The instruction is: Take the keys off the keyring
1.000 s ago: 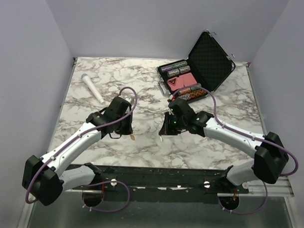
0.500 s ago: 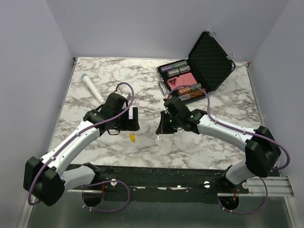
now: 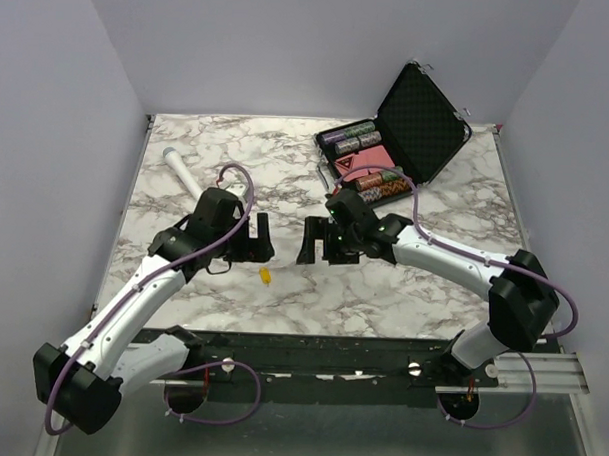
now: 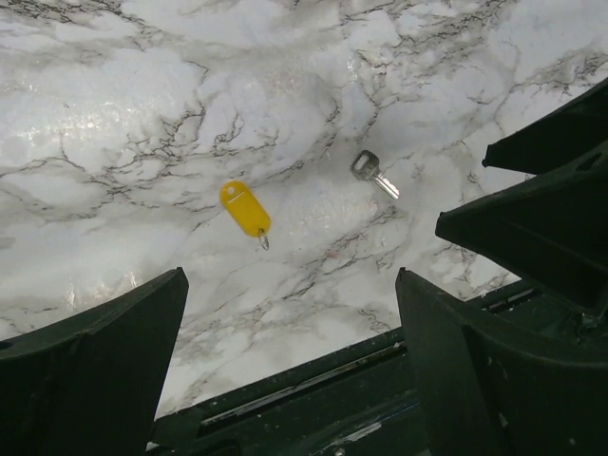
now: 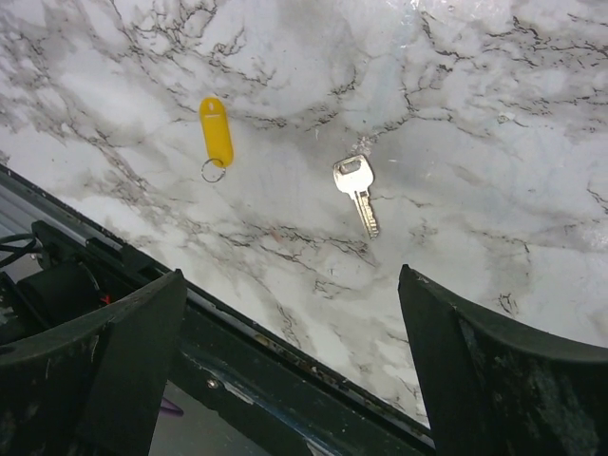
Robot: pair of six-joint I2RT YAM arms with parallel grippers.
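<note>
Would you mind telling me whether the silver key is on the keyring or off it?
Off. The silver key lies on the table, apart from the keyring, which sits at the yellow tag's end.

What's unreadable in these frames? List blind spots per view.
- Top view: the key can't be picked out, too small against the marble veins; only the yellow tag shows.
- Wrist views: the ring on the tag is tiny, so whether its coil is closed is unclear.
- Left wrist: the key teeth are blurred.
- Top view: the mic near end is hidden by the left arm.
</note>
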